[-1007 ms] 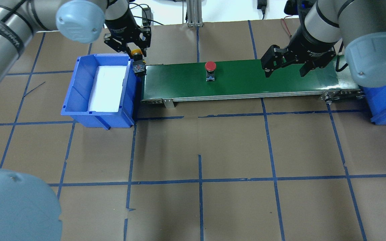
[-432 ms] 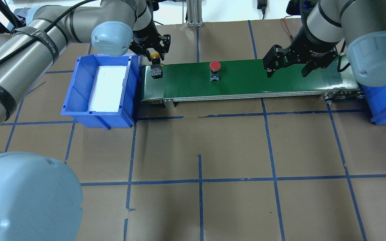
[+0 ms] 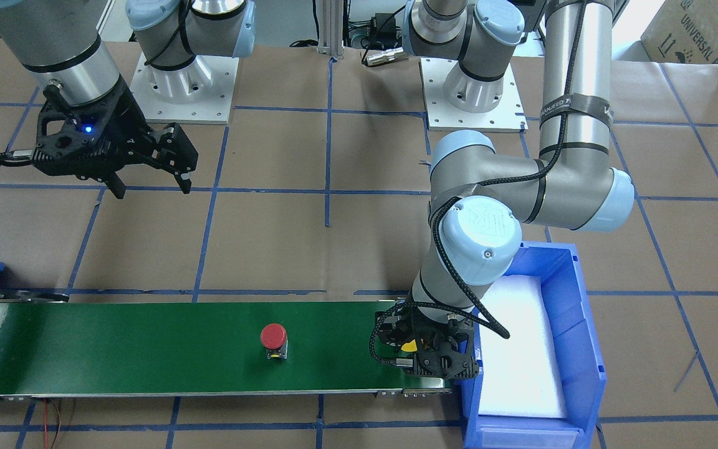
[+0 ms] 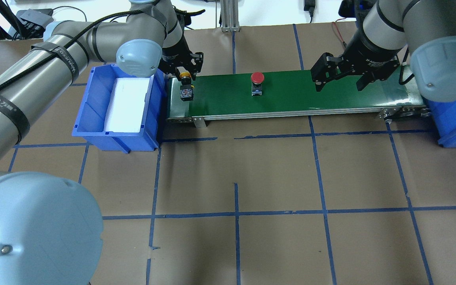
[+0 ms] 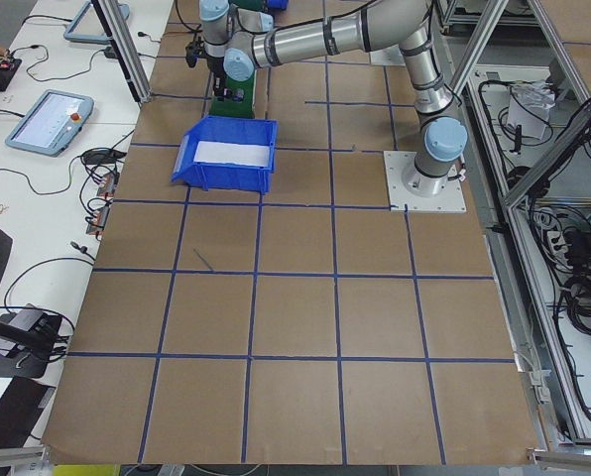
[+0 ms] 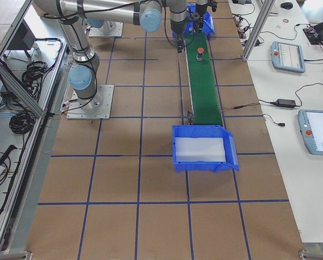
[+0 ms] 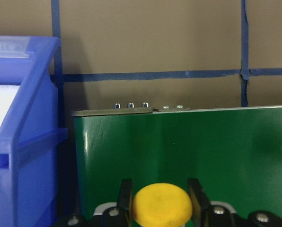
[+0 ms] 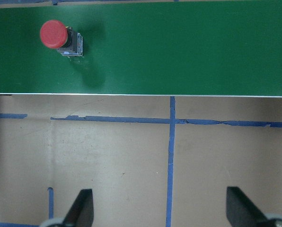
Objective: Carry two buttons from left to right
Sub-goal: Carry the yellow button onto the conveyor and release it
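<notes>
1. Brown paper table (image 4: 236,237) with a blue tape grid. A green belt (image 4: 220,99) runs from the left bin (image 4: 89,107) to the right bin (image 6: 205,166).
2. Done so far: the red button (image 4: 257,81) stands upright on the belt, near its middle and well apart from both grippers.
3. The left gripper (image 4: 185,73) pinches the yellow button (image 4: 187,92) by its cap, over the belt's left end, just beside the left bin.
4. The right gripper (image 4: 339,81) hangs above the table, beside the belt, fingers spread, holding nothing.
5. Left to do, as I judge it: release the yellow button, then get both buttons into the right bin. I make out no button there.
6. Hidden: I cannot tell whether the yellow button's base touches the belt. The left wrist view shows only its cap, and the front view only a yellow sliver.
7. The right bin is cut off in the overhead view.
</notes>
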Tool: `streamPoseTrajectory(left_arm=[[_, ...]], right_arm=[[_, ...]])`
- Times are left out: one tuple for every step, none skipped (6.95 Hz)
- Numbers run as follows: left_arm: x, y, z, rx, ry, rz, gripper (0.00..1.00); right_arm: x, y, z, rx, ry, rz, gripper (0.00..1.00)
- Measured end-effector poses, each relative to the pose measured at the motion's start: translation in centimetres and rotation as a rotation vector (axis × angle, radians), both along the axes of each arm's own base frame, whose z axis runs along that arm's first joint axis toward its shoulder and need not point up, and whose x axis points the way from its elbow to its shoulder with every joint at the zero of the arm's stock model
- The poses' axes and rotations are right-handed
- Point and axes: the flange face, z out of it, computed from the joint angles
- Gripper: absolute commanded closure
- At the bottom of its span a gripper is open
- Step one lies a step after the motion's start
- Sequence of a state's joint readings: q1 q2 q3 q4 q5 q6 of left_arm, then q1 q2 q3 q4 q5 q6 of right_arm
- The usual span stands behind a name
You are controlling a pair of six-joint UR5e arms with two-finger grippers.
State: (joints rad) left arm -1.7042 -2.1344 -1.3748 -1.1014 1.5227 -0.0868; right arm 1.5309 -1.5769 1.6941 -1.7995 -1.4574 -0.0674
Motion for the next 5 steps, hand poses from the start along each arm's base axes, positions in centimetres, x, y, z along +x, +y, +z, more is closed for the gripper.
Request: streamPoseTrajectory(left_arm=[[0.0,0.1,-0.9,0.004,-0.005,-0.006,0.7],[0.1,0.1,-1.5,0.006,-0.006,-0.008,0.64],[0.1,0.2,-2.0,0.005,-0.006,-0.009,0.59],[0.1,0.2,-2.2,0.004,-0.006,-0.009,0.16],[0.1,0.3,-2.3,0.002,-0.007,-0.009,0.01]], right_arm=[[0.0,0.0,0.0,0.001,0.0,0.0,0.0],[0.0,0.0,-0.1,0.002,0.0,0.0,0.0],[0.0,0.0,-0.1,0.002,0.001,0.0,0.0],[0.0,0.0,-0.1,0.003,0.002,0.0,0.0],[-0.1,0.0,0.0,0.001,0.006,0.0,0.0]])
